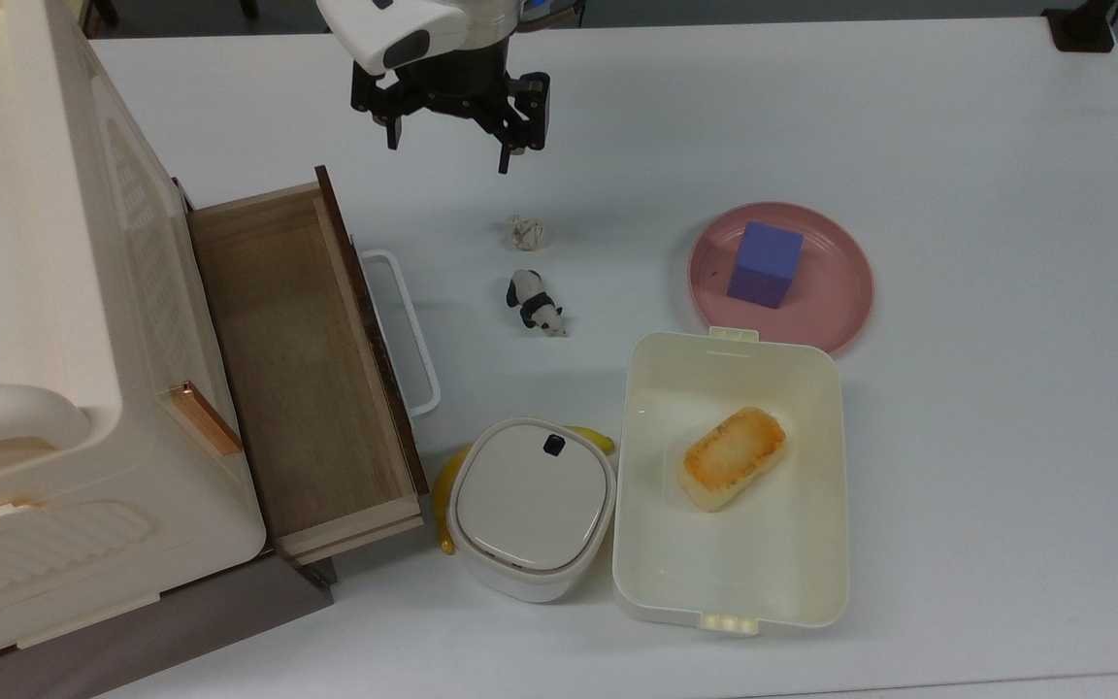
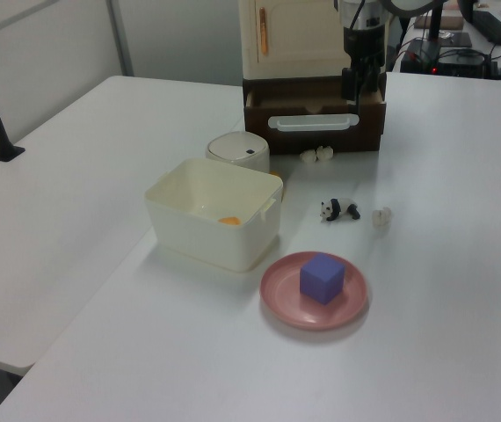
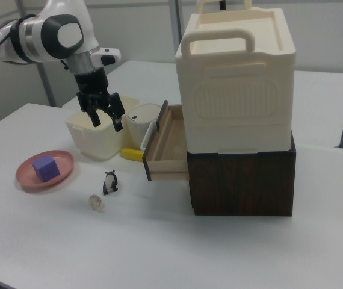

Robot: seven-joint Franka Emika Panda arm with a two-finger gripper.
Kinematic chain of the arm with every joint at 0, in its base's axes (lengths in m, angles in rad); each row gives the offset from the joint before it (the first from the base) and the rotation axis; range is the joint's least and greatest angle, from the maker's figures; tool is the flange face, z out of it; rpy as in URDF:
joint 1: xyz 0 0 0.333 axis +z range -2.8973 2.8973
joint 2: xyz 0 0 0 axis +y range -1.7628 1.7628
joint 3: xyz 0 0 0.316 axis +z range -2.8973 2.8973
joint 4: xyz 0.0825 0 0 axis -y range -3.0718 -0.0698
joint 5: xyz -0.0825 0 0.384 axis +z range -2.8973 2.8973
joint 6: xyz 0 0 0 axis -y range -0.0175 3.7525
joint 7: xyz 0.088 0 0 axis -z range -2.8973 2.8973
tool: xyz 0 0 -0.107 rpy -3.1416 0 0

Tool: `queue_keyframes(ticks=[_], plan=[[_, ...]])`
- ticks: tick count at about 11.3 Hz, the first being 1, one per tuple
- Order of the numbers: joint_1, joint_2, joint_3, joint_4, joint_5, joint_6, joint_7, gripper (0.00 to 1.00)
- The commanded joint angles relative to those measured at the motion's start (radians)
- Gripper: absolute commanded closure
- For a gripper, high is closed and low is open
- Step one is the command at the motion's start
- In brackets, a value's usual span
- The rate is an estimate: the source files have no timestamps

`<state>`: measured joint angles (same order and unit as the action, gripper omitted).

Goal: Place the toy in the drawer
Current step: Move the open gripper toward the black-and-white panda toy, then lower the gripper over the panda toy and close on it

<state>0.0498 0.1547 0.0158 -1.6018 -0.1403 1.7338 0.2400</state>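
Observation:
The toy [image 1: 535, 303], a tiny black-and-white panda, lies on the white table to the top view's right of the drawer's white loop handle [image 1: 404, 330]. It also shows in the left view [image 2: 339, 210] and the right view [image 3: 110, 181]. The drawer [image 1: 297, 369] is pulled out of the cream cabinet, and its light-wood floor is bare. My gripper [image 1: 449, 146] hangs open above the table, beyond the toy toward the top view's upper edge, with nothing between its fingers. In the right view my gripper [image 3: 107, 122] is well above the toy.
A wrinkly off-white ball [image 1: 526, 231] lies between gripper and toy. A pink plate [image 1: 850, 282] carries a purple cube [image 1: 765, 264]. A cream box [image 1: 734, 592] holds a toasted piece [image 1: 734, 456]. Beside it are a small lidded white container [image 1: 532, 505] and a banana [image 1: 443, 485].

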Motion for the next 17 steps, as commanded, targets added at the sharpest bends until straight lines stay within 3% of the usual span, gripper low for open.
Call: queue_keyframes(ticks=[1, 7, 14, 17], plan=[[0.002, 0.011, -0.017, -0.015, 0.08, -0.008, -0.148, 0.0], [0.004, 0.022, -0.014, -0.015, 0.08, -0.007, -0.168, 0.0], [0.119, 0.212, -0.025, -0.015, 0.074, 0.098, -0.188, 0.0], [0.134, 0.279, -0.025, -0.015, 0.061, 0.145, -0.189, 0.07]])
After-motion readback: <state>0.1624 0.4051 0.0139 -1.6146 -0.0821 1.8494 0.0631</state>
